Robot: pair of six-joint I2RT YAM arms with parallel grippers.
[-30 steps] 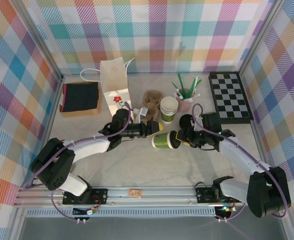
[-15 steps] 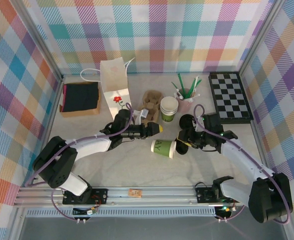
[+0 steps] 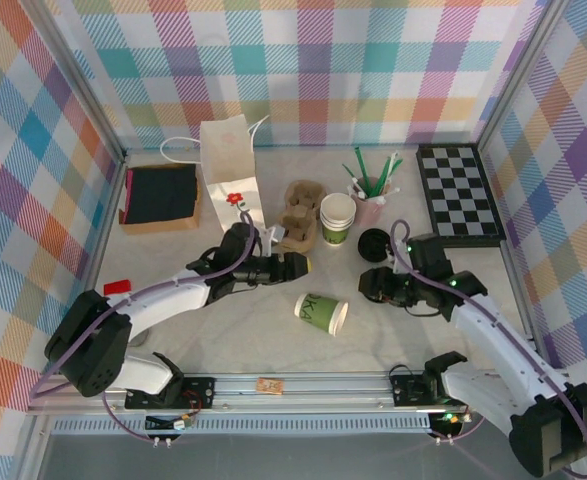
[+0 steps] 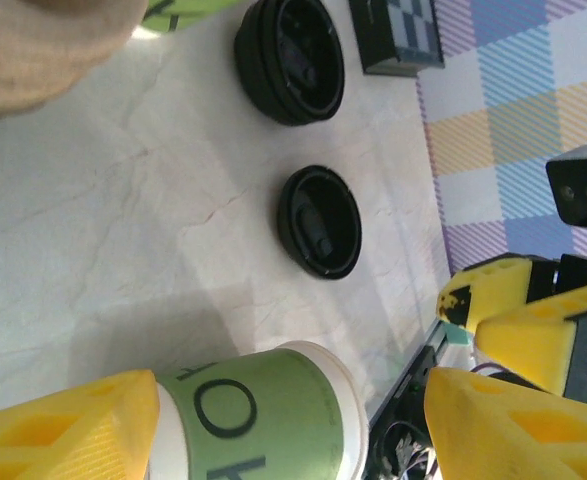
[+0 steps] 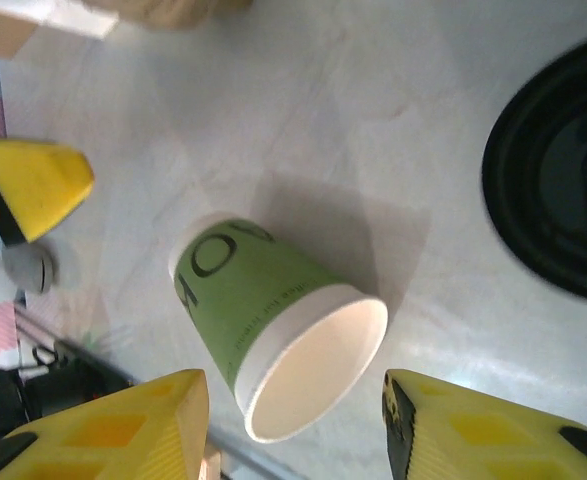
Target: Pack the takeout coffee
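The takeout coffee cup (image 3: 321, 312), green with a white upper rim, lies on its side on the table. Its mouth is open and it has no lid (image 5: 273, 320). My left gripper (image 3: 301, 265) hangs open just behind and to the left of the cup, not touching it (image 4: 258, 415). My right gripper (image 3: 370, 287) is open to the cup's right, and its yellow fingers (image 5: 103, 430) frame the cup's mouth from a distance. Two loose black lids (image 4: 320, 220) (image 4: 291, 58) lie on the table right of the cup. One black lid (image 3: 373, 243) is behind the right gripper.
Along the back stand a stack of white-and-green cups (image 3: 337, 217), a cardboard cup carrier (image 3: 298, 215), a paper bag (image 3: 228, 160) and a pink holder with green stirrers (image 3: 371, 185). A checkerboard (image 3: 460, 195) is at the far right. A black box (image 3: 160, 195) is at the far left.
A second ago the cup was held up between both grippers. It now lies on the table nearer the front edge, and both grippers have let go and drawn apart.
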